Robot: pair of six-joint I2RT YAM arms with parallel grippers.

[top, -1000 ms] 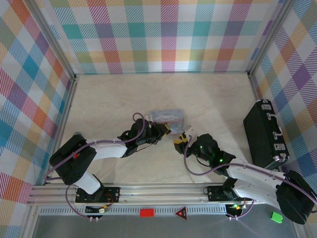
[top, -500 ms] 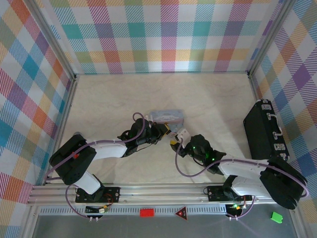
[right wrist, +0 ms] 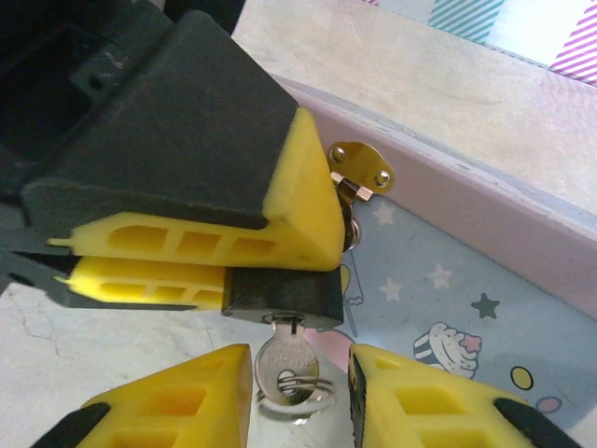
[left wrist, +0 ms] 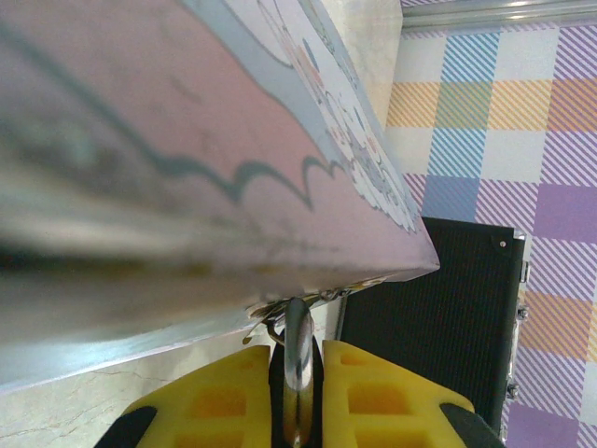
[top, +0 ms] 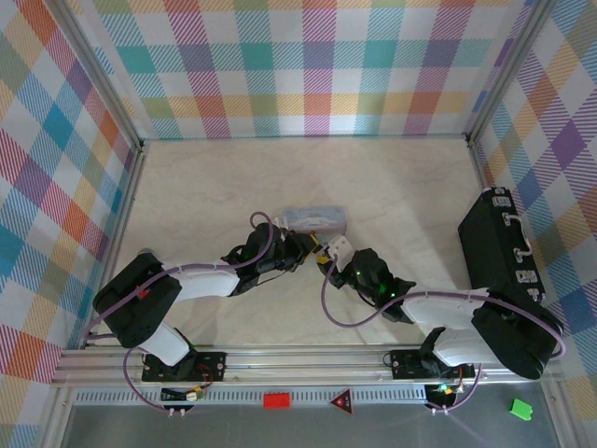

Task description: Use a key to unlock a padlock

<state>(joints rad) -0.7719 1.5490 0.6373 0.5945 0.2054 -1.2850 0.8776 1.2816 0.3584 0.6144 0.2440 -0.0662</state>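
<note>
The padlock (right wrist: 284,295), a small black body, sits clamped between the yellow pads of the left gripper (right wrist: 261,269), whose fingers (right wrist: 201,245) are clenched on it from the 9 o'clock side in the right wrist view. The key (right wrist: 287,364) is already in the keyhole and hangs out of the body at 6 o'clock, with a thin key ring (right wrist: 295,403) through its head.

The right gripper (right wrist: 298,397) comes up from 6 o'clock. Its two yellow fingers (right wrist: 177,406) stand on either side of the key head, apart from it (a narrow gap shows on each side), and they are closing but grasp nothing yet.

At 1 o'clock from the padlock body a gold hasp (right wrist: 360,173) is riveted to the pale blue cartoon-printed tin (right wrist: 448,280), and the lock hangs just below it against the tin's front wall.

In the left wrist view the tin (left wrist: 187,140) looms close above, and the silvery shackle (left wrist: 297,350) stands upright in the slit between the left gripper's (left wrist: 297,383) closed fingers.

From above, the left gripper (top: 312,245) and right gripper (top: 336,250) meet at the tin's (top: 312,217) 6 o'clock edge, near the middle of the table (top: 215,177). A black case (top: 499,252) lies well apart at 3 o'clock.
</note>
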